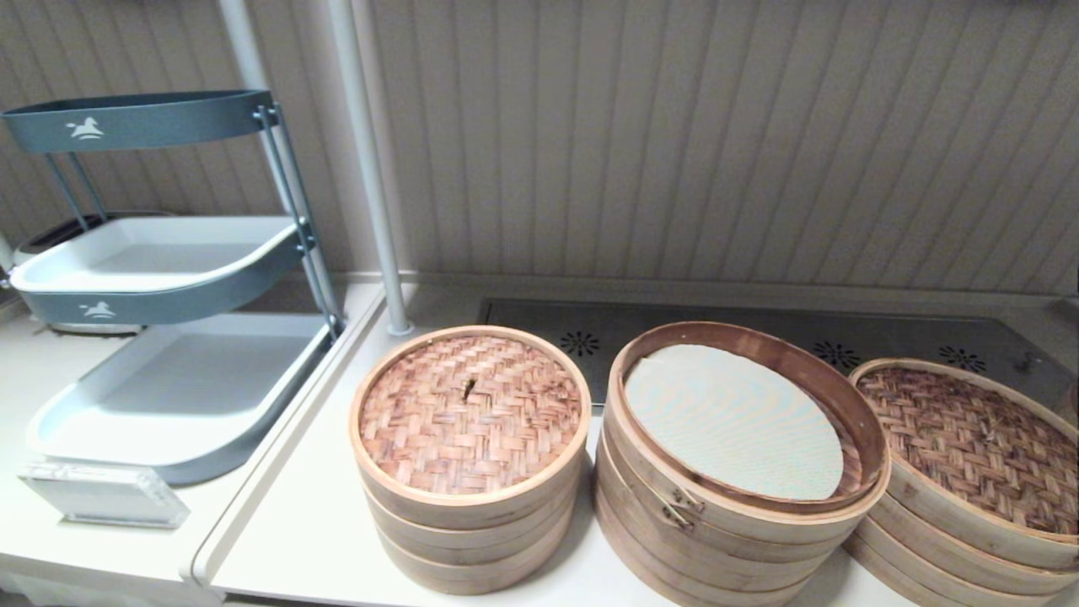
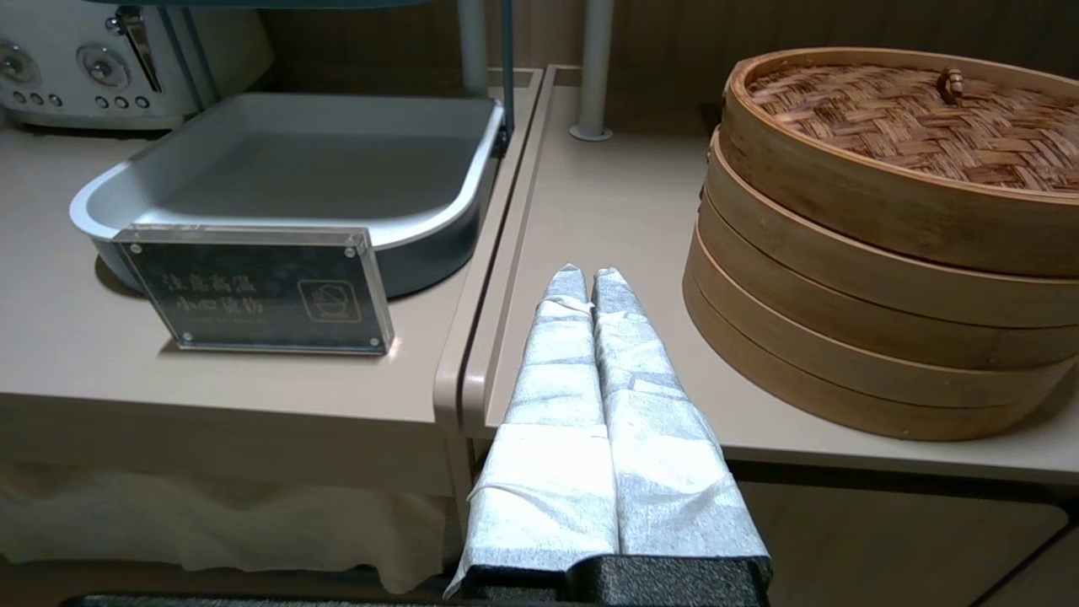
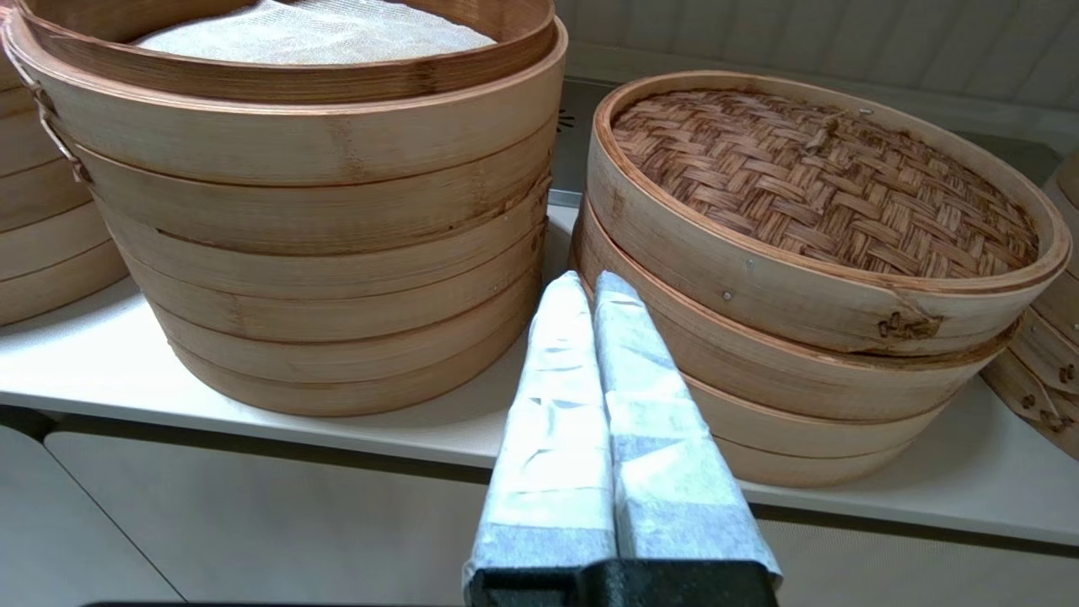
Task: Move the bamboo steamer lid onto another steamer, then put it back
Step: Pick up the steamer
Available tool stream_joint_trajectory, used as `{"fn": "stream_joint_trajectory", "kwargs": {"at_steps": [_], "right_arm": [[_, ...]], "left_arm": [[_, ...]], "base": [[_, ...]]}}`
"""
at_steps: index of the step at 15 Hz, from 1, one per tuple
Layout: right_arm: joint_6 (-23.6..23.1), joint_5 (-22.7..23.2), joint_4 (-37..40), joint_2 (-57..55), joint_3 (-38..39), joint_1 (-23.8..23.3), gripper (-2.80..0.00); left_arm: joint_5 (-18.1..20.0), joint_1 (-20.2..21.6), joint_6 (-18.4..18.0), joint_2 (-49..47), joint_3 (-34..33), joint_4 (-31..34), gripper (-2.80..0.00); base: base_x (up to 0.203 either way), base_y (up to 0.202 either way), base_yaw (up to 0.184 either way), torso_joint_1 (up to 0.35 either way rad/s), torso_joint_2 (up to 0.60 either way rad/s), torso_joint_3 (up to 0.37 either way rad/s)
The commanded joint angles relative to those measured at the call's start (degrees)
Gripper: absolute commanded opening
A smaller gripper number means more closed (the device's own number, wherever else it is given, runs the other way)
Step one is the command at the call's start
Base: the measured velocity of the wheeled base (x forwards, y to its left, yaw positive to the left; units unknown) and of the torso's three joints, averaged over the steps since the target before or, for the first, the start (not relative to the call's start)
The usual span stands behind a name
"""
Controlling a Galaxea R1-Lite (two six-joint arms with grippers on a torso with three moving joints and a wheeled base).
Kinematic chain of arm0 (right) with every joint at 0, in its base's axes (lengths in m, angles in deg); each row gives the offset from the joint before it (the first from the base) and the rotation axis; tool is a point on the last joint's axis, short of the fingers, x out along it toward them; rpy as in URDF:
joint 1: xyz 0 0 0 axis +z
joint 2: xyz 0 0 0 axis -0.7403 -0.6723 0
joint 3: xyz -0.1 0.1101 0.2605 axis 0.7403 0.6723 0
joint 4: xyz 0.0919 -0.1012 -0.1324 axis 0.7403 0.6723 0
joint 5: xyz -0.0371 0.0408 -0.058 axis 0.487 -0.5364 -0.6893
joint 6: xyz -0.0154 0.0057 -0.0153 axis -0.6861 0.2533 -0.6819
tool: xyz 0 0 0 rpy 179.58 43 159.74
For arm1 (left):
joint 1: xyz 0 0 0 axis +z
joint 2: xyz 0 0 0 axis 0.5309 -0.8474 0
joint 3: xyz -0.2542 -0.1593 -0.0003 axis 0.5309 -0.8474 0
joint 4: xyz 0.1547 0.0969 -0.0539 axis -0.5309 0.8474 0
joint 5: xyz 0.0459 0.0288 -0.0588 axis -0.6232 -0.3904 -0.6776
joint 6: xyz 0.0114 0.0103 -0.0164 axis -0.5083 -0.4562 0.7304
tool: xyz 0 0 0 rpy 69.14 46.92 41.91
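Nearest the lens in the right wrist view is the right gripper [image 3: 590, 282], its two cloth-wrapped fingers pressed flat together with nothing between them. It sits low at the front edge of the pale counter [image 3: 101, 362] and aims at the gap between two stacks.

Taking straight ahead of the robot as 12 o'clock, the large round bamboo steamer lid with the reddish-brown woven top and deep pale wood rim [image 3: 826, 181] lies at about 1 o'clock from those fingertips. It is higher than they are and close, but not touched. It rests on the wide, low stack of pale bamboo rings [image 3: 801, 396], sitting slightly off-centre on it. Whether that stack's own lid lies beneath is hidden.

At about 11 o'clock stands the taller wide bamboo stack with a metal clasp [image 1: 725, 523]. It is uncovered, and a white mesh liner [image 1: 729, 421] shows inside its top ring. By my judgement the lid belongs there, so the return trip remains.

Being round, the lid has no long axis, so any stretch of rim serves. The near rim faces the fingers, which must part and rise before they can take it. The right arm is plainly the nearer.

The left gripper [image 2: 582, 276], fingers likewise together, is parked at the counter's front edge. The narrower small bamboo stack with its own woven lid [image 2: 877, 278] is at its 1 o'clock.
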Motion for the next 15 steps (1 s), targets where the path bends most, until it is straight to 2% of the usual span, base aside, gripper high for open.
{"fn": "stream_joint_trajectory", "kwargs": {"at_steps": [1, 3, 6, 9, 12, 15], "right_arm": [[-0.06, 0.26, 3.86, -0.89, -5.41, 0.02, -2.8], [-0.02, 0.38, 7.78, -5.08, -12.83, 0.02, -2.8], [0.02, -0.16, 9.51, -15.22, -23.77, -0.51, -2.8], [0.36, -1.26, 10.0, -25.59, -31.6, -2.04, -2.8], [2.4, -3.34, 10.42, -36.86, -37.7, -5.62, -2.8], [6.04, -3.92, 14.24, -48.49, -43.02, -11.76, -2.8]], "left_arm": [[0.07, 0.0, -0.02, 0.09, -1.41, -0.05, -2.8], [0.03, 0.02, -0.02, 0.14, -1.41, -0.05, -2.8], [0.07, 0.0, -0.02, 0.17, -1.41, -0.05, -2.8], [0.07, 0.0, -0.02, 0.09, -1.41, 0.02, -2.8], [0.0, 0.01, -0.02, 0.09, -1.41, -0.03, -2.8], [0.07, 0.02, -0.02, 0.09, -1.41, -0.05, -2.8]], "base": [[0.0, 0.0, 0.0, 0.0, 0.0, 0.0], [0.0, 0.0, 0.0, 0.0, 0.0, 0.0], [0.0, 0.0, 0.0, 0.0, 0.0, 0.0], [0.0, 0.0, 0.0, 0.0, 0.0, 0.0], [0.0, 0.0, 0.0, 0.0, 0.0, 0.0], [0.0, 0.0, 0.0, 0.0, 0.0, 0.0]]}}
